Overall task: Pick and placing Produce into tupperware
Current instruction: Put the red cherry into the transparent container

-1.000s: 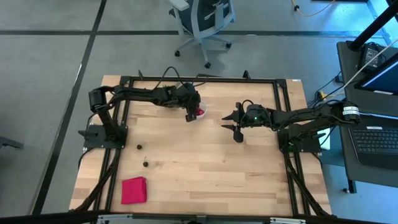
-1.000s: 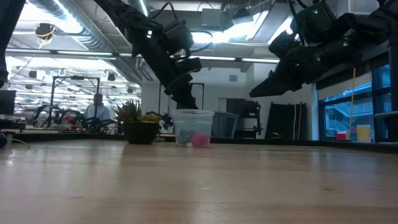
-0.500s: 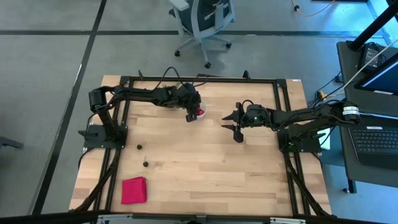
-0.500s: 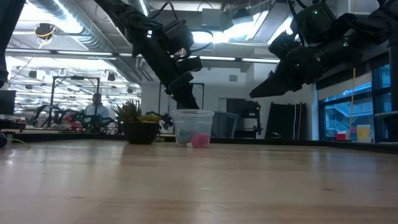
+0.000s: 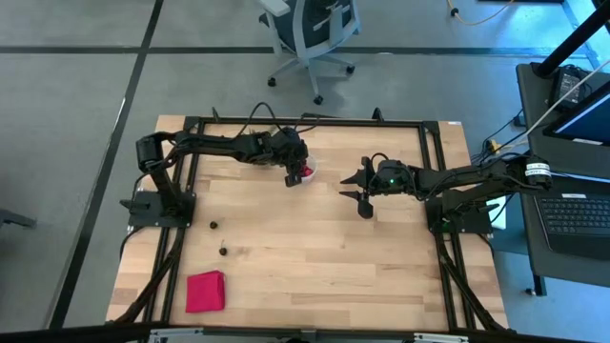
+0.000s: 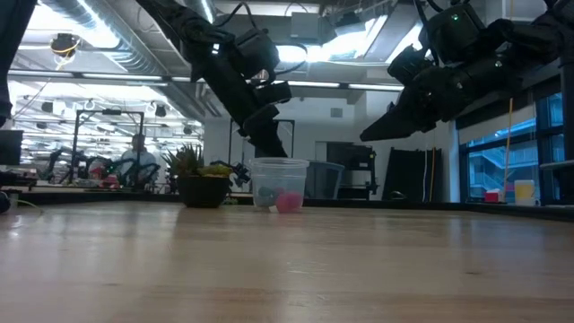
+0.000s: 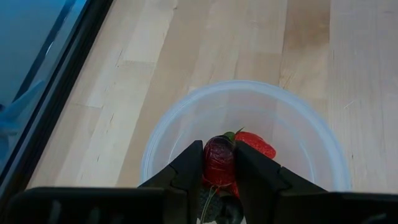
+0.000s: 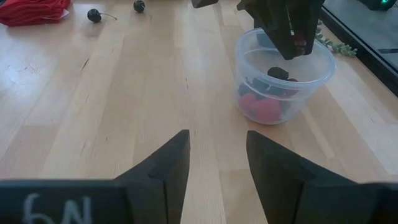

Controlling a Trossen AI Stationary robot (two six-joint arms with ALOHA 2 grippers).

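The left fingers (image 7: 219, 171) stood narrowly parted with a dark red fruit (image 7: 218, 160) pinched between them, directly over the open cup (image 7: 245, 134), which sat on the counter (image 5: 315, 238) toward its far edge, near the middle. Inside the cup lay a brighter red fruit (image 7: 255, 144) and a few darker ones (image 8: 278, 73). The step in hand looked like the drop: the fruit was over the cup but not yet let go, so the next move called for parting the fingers wider and lifting clear of the rim. The right fingers (image 8: 217, 165) hovered open and empty to the right of the cup, well above the counter. Two more fruits (image 5: 222, 252) remained on the near left, apart from the cup, with a red cloth (image 5: 205, 291) nearer still.
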